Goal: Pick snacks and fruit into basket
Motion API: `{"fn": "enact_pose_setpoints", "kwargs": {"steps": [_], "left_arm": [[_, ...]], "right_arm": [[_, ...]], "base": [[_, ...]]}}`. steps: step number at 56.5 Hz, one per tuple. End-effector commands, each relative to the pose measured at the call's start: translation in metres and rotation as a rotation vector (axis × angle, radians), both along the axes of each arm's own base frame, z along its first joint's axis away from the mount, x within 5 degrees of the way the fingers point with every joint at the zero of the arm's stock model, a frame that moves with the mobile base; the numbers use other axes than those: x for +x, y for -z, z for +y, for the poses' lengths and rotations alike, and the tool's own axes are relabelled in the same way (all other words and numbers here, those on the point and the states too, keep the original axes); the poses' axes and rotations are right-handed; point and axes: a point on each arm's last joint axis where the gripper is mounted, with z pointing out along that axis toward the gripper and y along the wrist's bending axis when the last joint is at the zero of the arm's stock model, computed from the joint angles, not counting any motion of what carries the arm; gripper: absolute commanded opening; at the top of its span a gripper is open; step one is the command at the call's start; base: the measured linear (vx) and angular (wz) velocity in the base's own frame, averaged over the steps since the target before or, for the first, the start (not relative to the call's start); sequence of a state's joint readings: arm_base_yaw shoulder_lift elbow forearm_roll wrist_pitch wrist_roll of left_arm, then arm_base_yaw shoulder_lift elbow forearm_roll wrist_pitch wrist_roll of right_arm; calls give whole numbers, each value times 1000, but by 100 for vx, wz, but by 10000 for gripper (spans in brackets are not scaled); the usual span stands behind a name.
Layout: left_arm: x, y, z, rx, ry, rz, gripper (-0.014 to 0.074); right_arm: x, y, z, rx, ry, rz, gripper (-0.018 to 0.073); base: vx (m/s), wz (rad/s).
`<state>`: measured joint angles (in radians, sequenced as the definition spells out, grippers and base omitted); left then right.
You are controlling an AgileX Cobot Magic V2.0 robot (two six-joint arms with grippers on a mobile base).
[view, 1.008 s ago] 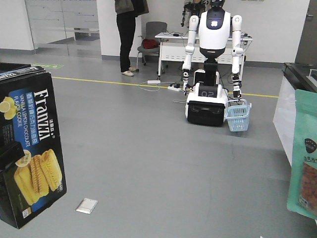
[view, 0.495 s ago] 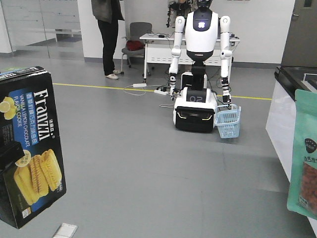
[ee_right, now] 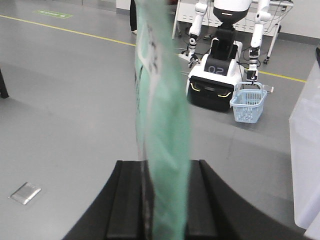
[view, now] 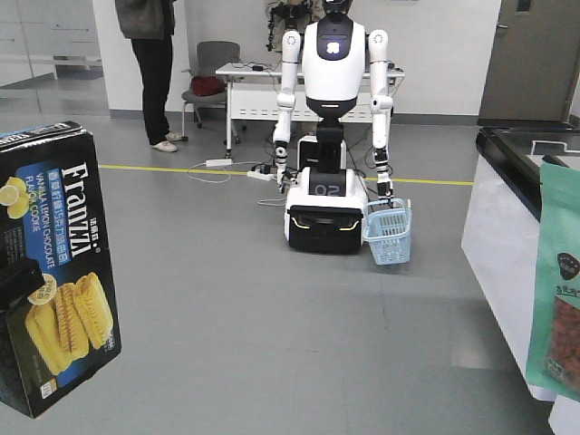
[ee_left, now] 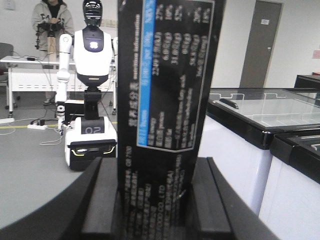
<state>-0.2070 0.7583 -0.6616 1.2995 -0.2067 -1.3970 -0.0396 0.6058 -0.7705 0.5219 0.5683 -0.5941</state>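
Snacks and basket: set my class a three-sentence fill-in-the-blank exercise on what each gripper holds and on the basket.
The left gripper is shut on a cookie box branded ___.
The right gripper is shut on a pouch coloured ___.
The basket beside the white humanoid robot is light ___.
Missing words: Franzzi; mint-green; blue.

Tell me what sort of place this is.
Probably a robotics lab or test hall mocked up as a shop: glass-topped chest freezers, a white wheeled humanoid robot with a light blue basket at its side, and an office desk behind it.
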Motion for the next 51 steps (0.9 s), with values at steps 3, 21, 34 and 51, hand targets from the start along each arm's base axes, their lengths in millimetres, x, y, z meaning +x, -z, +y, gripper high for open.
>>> {"fn": "enact_pose_setpoints", "kwargs": {"steps": [3,21,34,51], "left_arm": [[-4,-13,-2,-35,25,-39,2],[-4,-13,-2,-35,25,-39,2],[-4,-13,-2,-35,25,-39,2],[-4,-13,-2,-35,25,-39,2]], "right_arm": [[0,-16,-3,21,38,-102,-9],[0,-16,-3,21,38,-102,-9],[0,-16,-3,21,38,-102,-9],[0,-16,-3,21,38,-102,-9]], "base": [[39,-22],[39,-21],[40,-12],[42,-2]]}}
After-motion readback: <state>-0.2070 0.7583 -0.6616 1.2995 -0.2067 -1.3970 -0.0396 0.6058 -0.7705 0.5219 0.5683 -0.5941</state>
